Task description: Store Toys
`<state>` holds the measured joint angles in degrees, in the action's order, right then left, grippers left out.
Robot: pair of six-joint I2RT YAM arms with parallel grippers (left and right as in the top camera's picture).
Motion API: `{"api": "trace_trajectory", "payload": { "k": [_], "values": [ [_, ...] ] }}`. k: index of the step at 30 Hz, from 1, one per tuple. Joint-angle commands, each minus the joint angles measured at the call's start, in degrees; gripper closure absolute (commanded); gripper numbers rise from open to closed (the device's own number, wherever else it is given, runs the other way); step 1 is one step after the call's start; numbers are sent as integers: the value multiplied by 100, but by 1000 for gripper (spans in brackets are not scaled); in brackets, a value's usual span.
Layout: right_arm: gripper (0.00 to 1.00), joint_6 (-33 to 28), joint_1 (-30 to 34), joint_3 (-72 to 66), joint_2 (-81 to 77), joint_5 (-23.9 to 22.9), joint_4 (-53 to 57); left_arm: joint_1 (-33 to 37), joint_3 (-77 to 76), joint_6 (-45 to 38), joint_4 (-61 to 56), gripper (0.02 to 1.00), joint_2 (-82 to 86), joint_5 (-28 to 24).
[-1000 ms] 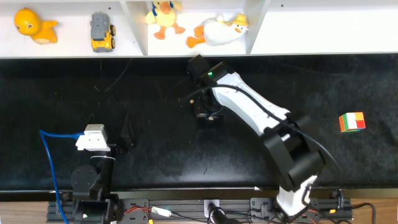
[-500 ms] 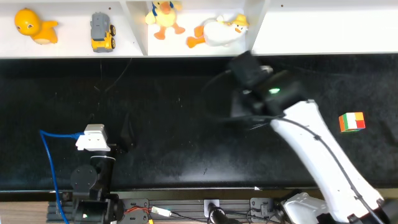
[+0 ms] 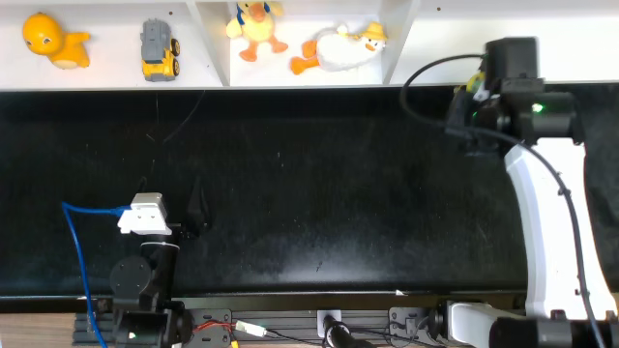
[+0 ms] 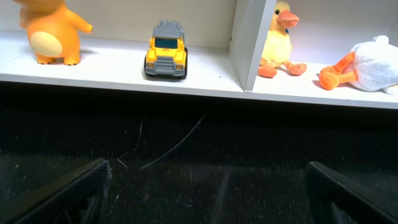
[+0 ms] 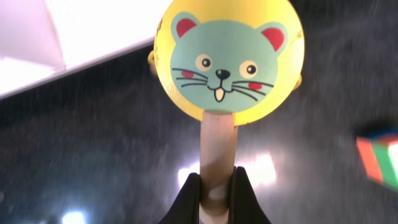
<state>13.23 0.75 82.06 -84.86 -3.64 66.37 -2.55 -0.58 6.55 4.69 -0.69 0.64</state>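
Note:
My right gripper (image 5: 215,188) is shut on the wooden handle of a rattle (image 5: 227,59), a yellow disc with a teal cat face. In the top view the right gripper (image 3: 471,114) hangs at the back right, just in front of the white shelf (image 3: 503,75). A multicoloured cube (image 5: 379,158) lies on the black mat beyond the rattle. My left gripper (image 4: 208,186) stands open and empty low over the mat, facing the shelf; from above, the left gripper (image 3: 198,206) sits near its base.
The shelf holds an orange dinosaur-like figure, a yellow truck (image 3: 160,50), a yellow plush duck (image 3: 256,27) and a white plush duck (image 3: 343,46). A blue cable (image 3: 82,217) loops by the left arm. The black mat (image 3: 309,193) spans the table.
The right arm has swung from the middle of the mat to the back right, carrying the rattle toward the shelf's right compartment. The left arm has not moved.

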Motion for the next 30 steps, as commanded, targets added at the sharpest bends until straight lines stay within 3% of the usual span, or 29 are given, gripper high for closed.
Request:
{"api": "trace_trajectory", "payload": {
  "k": [1, 14, 30],
  "values": [
    [958, -861, 197, 7, -487, 752, -516, -9, 11, 105, 13, 20, 52, -98],
    [954, -1370, 140, 7, -1672, 1178, -2275, -9, 11, 105, 13, 20, 52, -96],
    [956, -1504, 26, 7, -2199, 1198, -3755, -9, 11, 105, 13, 20, 52, -98]
  ]
}}
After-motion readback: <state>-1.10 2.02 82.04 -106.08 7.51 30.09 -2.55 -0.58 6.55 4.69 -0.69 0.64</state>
